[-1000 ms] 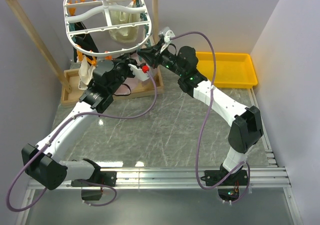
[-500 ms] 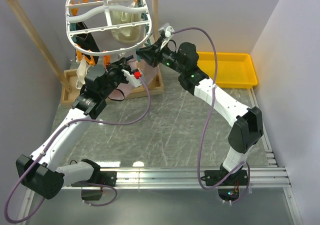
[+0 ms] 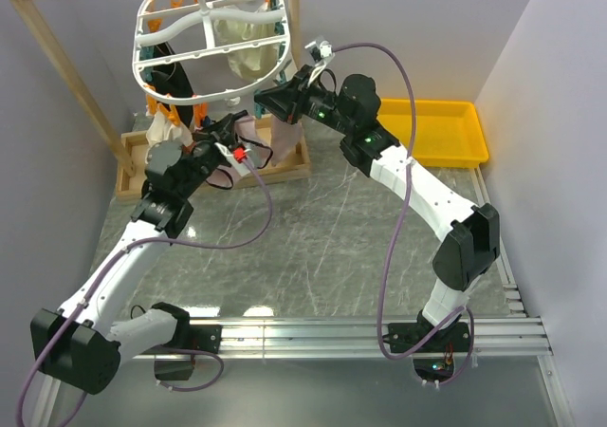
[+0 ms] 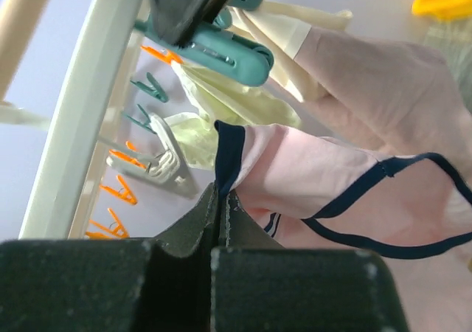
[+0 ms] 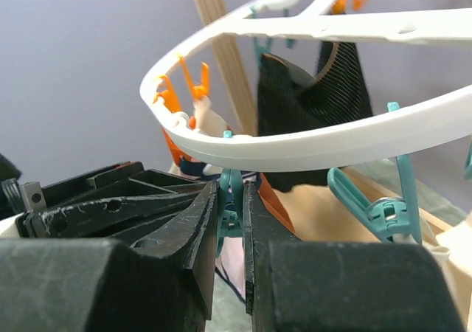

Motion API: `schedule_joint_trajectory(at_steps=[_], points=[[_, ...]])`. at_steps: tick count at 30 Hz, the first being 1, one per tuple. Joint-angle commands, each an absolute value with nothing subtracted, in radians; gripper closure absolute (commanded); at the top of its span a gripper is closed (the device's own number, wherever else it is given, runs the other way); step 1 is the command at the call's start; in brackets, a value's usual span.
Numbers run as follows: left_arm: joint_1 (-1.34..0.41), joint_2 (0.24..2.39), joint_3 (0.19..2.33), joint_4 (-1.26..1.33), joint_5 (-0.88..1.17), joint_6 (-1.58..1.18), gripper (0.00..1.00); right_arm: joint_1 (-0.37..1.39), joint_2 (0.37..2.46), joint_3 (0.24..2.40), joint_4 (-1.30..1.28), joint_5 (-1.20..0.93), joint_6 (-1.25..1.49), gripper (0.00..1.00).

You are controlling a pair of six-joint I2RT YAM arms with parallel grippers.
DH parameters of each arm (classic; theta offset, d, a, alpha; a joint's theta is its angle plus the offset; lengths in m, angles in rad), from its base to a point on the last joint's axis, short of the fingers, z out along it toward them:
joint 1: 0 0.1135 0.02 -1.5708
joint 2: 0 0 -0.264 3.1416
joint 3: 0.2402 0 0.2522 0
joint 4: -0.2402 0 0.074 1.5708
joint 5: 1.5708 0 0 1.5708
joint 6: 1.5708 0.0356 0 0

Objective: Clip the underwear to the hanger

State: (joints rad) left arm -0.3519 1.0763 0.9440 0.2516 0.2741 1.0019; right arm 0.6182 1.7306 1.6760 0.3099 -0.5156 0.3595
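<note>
Marbled counter [image 3: 322,237] spreads below the hanger [image 5: 332,142]. At its crowded rim, left fingers [image 4: 195,225] clench the underwear [image 4: 332,177]'s navy edge, and right fingers [image 5: 188,229] squeeze a teal clothespin [image 4: 228,50] just beside.

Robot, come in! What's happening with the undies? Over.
Left gripper shut on the underwear edge. Right gripper shut on a teal clothespin on the hanger. Not clipped yet. Cream garment hangs close beside.
</note>
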Motion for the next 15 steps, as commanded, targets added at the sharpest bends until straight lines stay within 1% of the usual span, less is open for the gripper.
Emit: schedule_joint_trajectory(at_steps=[1,6,15], points=[[-0.321,1.019,0.901,0.382,0.409,0.896,1.00,0.598,1.730,1.677,0.420,-0.574,0.428,1.00],[-0.285,1.000,0.853,0.454,0.561,0.870,1.00,0.581,1.744,1.672,0.478,-0.641,0.489,1.00],[-0.276,1.058,0.920,0.411,0.660,0.899,1.00,0.580,1.759,1.672,0.537,-0.710,0.528,1.00]])
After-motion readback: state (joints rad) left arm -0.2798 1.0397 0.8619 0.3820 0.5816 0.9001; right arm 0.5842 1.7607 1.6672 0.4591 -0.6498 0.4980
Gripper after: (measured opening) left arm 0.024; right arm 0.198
